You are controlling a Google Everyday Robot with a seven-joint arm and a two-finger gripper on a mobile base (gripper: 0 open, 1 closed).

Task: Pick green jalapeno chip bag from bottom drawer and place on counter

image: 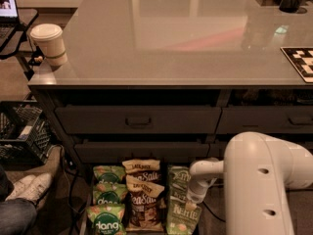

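The bottom drawer (84,218) is pulled out at floor level and holds chip bags in three columns. The pale green jalapeno chip bag (182,218) with white "Kettle" lettering lies at the drawer's front right, with a second similar bag (179,176) behind it. My gripper (191,204) hangs from the white arm (264,185) and points down onto the top edge of the front Kettle bag. The glossy grey-beige counter (171,38) spreads above the dark cabinetry.
Bright green "dang" bags (106,221) fill the left column and brown "Sea Salt" bags (143,196) the middle. A lidded paper cup (49,44) stands at the counter's left corner; a checkered board (300,61) lies at its right. A black crate (22,131) and a person's shoes (29,187) are at left.
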